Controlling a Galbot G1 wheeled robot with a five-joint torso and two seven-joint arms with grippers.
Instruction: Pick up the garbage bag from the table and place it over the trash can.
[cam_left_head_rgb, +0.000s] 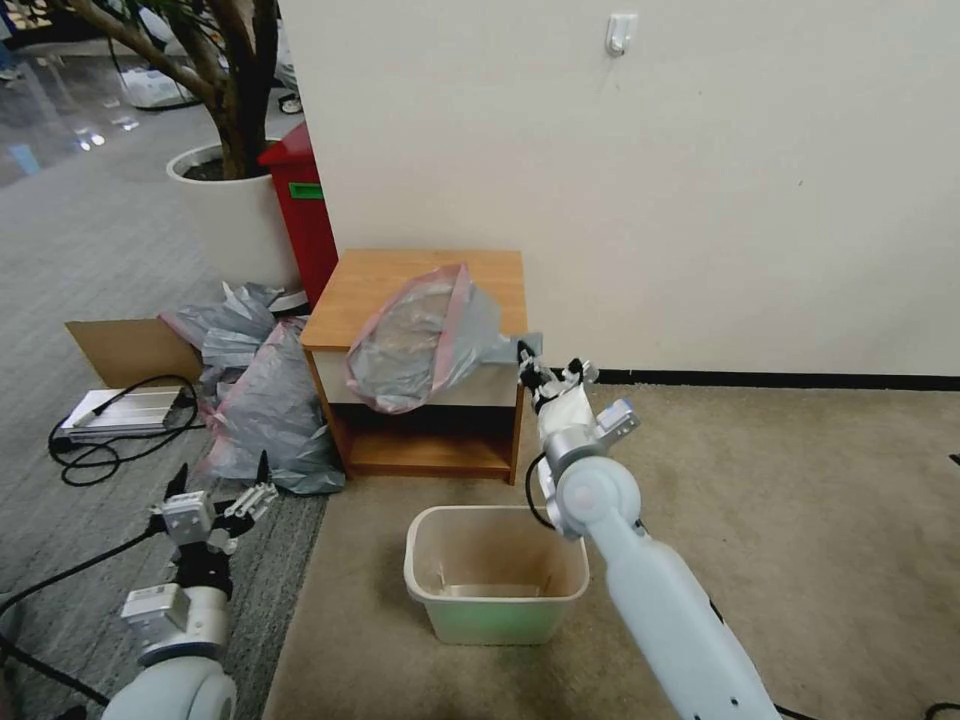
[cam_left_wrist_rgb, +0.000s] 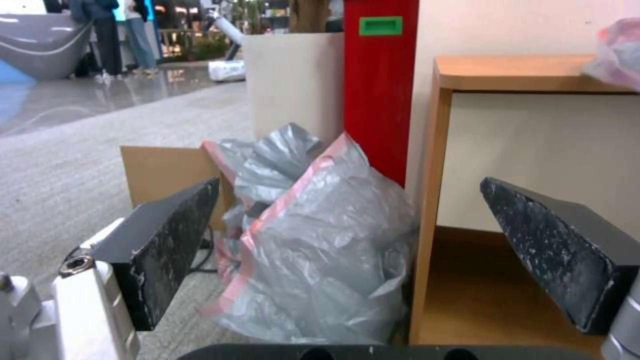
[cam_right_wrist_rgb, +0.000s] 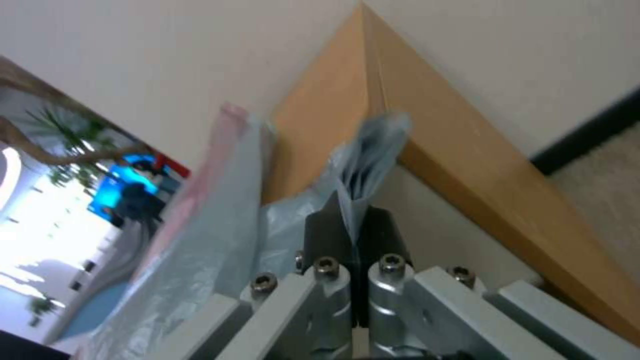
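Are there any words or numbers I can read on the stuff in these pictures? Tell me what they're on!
No words or numbers can be read anywhere.
Green rectangular label on the tall red bin: looks blank, no letters to make out.
Thin grey plastic garbage bag pinched in the right gripper: no print.
Small cream-beige plastic trash can: no markings.
Orange-brown wooden nightstand table: no markings.

Even, soft indoor light; the wall (cam_left_head_rgb: 650, 180) is bright, with glare on the glossy floor (cam_left_head_rgb: 70, 110) far left. The head view bows at its edges; the right wrist view is blurry, its background blown out
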